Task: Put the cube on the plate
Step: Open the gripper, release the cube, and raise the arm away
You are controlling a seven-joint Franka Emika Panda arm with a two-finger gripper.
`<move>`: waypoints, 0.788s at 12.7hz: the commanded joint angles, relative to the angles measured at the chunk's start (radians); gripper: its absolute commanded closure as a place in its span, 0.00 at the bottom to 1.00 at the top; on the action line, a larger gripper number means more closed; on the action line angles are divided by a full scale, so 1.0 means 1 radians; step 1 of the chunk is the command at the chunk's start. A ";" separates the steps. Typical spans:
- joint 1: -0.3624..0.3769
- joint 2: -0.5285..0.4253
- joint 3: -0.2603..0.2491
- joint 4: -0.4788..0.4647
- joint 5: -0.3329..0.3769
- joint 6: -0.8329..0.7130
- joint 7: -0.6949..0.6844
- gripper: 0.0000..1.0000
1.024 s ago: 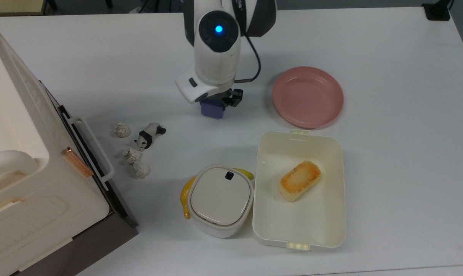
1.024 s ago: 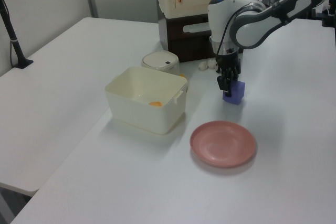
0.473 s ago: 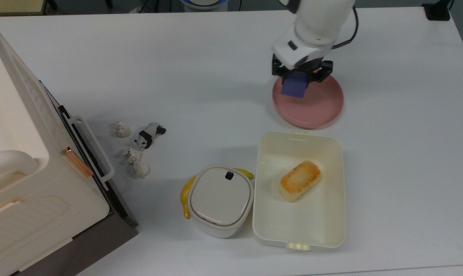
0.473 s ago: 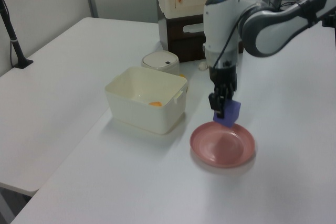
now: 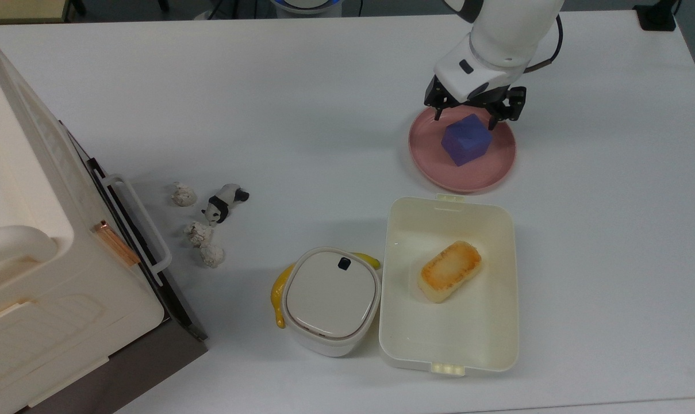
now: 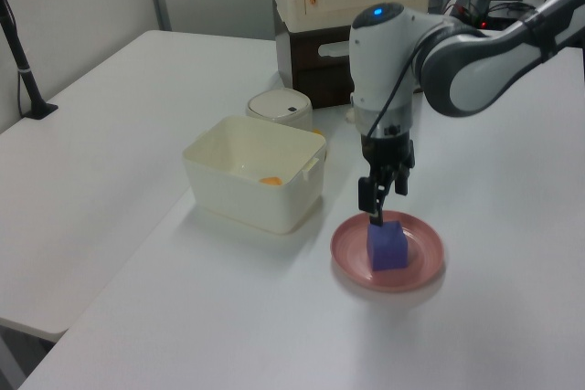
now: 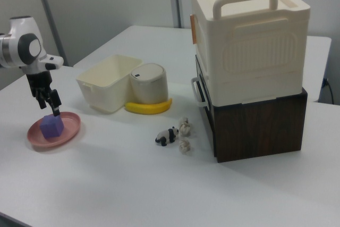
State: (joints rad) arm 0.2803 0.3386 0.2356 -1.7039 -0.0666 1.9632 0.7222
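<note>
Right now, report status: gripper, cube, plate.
Gripper open, just above the cube. Cube sits on the plate, released. Nothing in the way; lunch box stands apart.

White and grey arm, blue light, black cable, black claw.

Bare table around the pink plate

The cream lunch box sits just beside the plate on the top view's lower side; the gripper hangs above the cube.
</note>
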 commanded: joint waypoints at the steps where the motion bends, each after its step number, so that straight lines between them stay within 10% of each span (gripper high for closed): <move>1: -0.076 -0.097 0.004 0.013 -0.009 -0.153 -0.103 0.00; 10: -0.334 -0.294 -0.166 0.053 0.005 -0.319 -0.595 0.00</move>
State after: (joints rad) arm -0.0515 0.0768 0.1289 -1.6612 -0.0682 1.6642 0.1620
